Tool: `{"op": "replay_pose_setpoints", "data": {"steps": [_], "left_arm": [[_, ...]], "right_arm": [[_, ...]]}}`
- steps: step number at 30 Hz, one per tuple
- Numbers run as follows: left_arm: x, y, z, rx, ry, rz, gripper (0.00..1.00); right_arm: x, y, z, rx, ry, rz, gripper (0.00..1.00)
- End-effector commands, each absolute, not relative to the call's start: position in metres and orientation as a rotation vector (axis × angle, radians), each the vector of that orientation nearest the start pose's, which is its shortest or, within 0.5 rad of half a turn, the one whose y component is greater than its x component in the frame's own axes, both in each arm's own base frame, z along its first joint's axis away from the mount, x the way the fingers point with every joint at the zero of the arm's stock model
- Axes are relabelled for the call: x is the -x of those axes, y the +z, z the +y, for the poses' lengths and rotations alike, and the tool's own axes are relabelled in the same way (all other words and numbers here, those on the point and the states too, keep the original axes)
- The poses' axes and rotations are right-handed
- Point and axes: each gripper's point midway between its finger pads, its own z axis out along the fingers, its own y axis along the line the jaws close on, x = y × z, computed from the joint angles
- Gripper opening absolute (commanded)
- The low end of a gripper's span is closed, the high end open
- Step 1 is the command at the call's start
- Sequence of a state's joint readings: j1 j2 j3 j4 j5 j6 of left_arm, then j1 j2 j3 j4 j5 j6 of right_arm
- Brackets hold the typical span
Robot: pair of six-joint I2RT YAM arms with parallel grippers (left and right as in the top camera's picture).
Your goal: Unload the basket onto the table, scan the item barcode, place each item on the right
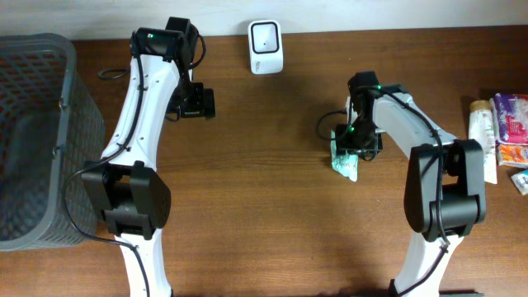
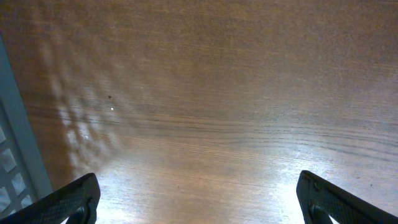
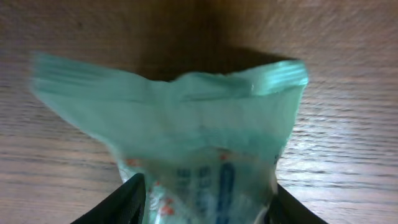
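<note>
Right gripper (image 3: 206, 194) pinches the green packet (image 3: 186, 118) (soft, light, slippery film, I judge), so a sealed edge should hold best.

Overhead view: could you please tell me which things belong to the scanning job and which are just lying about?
Job:
- packet, gripped by the right tool
- scanner at the table's far edge

Lying about:
- basket on the left
- tube at the right edge
- packs beside the tube
</note>
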State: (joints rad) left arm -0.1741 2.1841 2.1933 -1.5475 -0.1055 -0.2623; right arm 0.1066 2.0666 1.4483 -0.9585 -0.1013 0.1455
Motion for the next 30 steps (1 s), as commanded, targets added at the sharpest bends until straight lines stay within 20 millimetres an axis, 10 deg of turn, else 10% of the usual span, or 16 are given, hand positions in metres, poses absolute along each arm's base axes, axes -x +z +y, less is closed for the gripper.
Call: {"op": "replay_pose_setpoints", "data": {"steps": [1,2,6,12,22,30], "left_arm": [[-0.420,0.149,-0.053,0.167,0.154,3.075,0.99],[-0.421,0.149,-0.053,0.167,0.153,3.074,0.99],[-0.421,0.149,-0.053,0.167,0.153,3.074,0.99],[-0.421,0.149,-0.053,0.167,0.153,3.074,0.99],[-0.421,0.149,-0.053,0.167,0.153,3.074,0.99],[-0.420,0.149,-0.053,0.166,0.153,3.074,0.99]], "right_arm": [[-0.368,0.004,0.074,-0.046,0.294,3.168,0.22],[-0.374,0.009,0.080,-0.043,0.348,3.148,0.05],[-0.416,0.050,0.102,-0.005,0.511,2.995,0.04],[-0.541,0.152,0.132,-0.178,0.755,2.438,0.04],[-0.627,0.300,0.191,-0.093,0.737,1.842,0.04],[-0.664,0.198,0.247,-0.041,0.695,1.950,0.06]]}}
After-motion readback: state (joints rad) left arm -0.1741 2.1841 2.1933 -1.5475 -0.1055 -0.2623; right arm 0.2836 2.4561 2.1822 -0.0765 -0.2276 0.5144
